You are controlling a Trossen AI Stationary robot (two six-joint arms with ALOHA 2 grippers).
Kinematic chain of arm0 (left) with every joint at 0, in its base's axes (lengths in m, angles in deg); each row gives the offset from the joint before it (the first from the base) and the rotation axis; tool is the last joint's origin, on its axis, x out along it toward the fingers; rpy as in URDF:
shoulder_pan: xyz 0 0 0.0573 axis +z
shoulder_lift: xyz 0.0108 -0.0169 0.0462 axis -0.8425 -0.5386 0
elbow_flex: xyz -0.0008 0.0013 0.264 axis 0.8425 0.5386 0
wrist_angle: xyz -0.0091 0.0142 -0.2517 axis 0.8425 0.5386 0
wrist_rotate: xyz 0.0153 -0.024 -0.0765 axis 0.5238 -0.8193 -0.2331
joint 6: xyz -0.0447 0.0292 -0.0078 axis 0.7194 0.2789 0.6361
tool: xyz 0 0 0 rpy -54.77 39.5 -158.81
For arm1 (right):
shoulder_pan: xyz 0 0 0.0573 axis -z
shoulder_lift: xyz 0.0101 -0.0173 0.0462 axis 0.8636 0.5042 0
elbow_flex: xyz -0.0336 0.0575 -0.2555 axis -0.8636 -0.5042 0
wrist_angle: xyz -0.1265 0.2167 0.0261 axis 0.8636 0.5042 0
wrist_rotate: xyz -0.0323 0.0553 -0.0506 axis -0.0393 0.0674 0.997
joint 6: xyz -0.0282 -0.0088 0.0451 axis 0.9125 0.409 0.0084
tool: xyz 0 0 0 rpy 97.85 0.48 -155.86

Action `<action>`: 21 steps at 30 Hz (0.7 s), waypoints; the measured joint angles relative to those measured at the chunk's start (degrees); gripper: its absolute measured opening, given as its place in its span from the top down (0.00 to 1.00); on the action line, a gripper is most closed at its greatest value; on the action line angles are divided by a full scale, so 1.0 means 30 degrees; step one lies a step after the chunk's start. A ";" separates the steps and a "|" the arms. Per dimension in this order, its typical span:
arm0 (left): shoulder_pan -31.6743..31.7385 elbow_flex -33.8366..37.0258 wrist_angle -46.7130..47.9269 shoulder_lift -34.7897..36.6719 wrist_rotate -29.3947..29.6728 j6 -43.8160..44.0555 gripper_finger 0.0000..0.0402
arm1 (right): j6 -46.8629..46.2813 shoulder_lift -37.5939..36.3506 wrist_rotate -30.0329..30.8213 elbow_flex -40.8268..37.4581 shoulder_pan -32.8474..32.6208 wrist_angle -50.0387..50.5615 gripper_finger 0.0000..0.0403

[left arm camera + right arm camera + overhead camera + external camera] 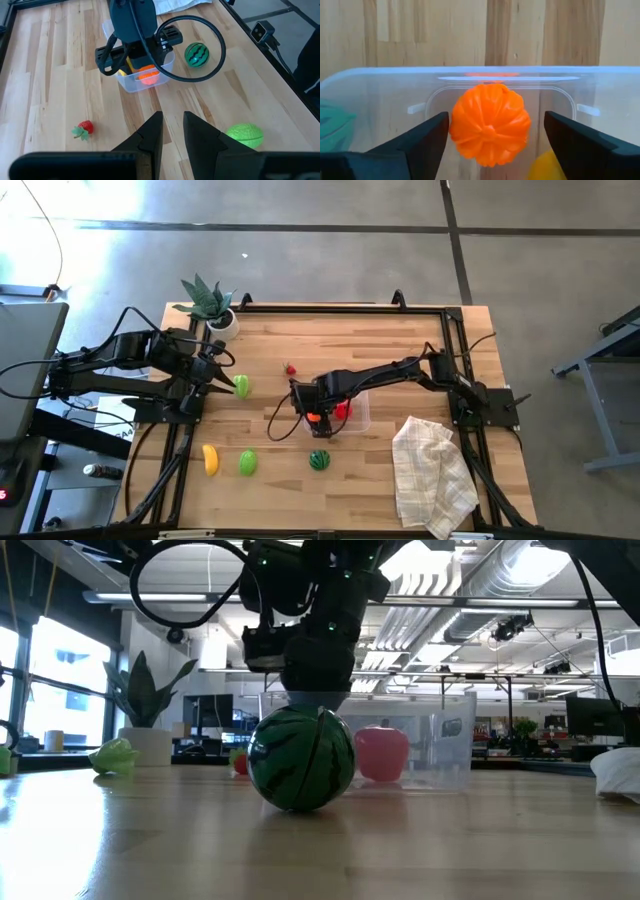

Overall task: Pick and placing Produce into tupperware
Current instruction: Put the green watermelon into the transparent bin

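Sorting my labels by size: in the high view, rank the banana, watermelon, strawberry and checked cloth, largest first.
1. Checked cloth, by far.
2. Banana and watermelon: look too alike to rank.
3. Strawberry, smallest.
All lie on the table, so nearness hardly matters.

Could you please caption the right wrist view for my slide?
Open right claw straddles the orange inside the tupperware.

Grey concrete floor [330, 250]; bright windows [40, 680]; exposed ceiling ducts [520, 585]; wooden table [380, 350].
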 joint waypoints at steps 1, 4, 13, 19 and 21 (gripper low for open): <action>0.0000 0.0000 0.0000 0.0001 -0.0001 0.0002 0.83 | 0.0000 0.0000 0.0053 0.0000 0.0000 -0.0001 0.21; 0.0006 0.0000 0.0000 0.0000 0.0005 0.0001 0.83 | -0.0045 0.0000 0.0058 0.0043 0.0000 0.0069 0.21; 0.0003 0.0000 0.0000 0.0000 0.0005 0.0003 0.83 | -0.0145 0.0000 0.0065 0.1487 0.0000 0.1648 0.20; 0.0006 0.0000 0.0000 0.0000 -0.0003 0.0004 0.83 | -0.0411 0.0000 0.0065 0.3257 0.0000 0.3451 0.20; 0.0006 0.0000 0.0000 0.0005 0.0003 0.0002 0.83 | -0.0519 0.0000 0.0065 0.4013 0.0007 0.4310 0.20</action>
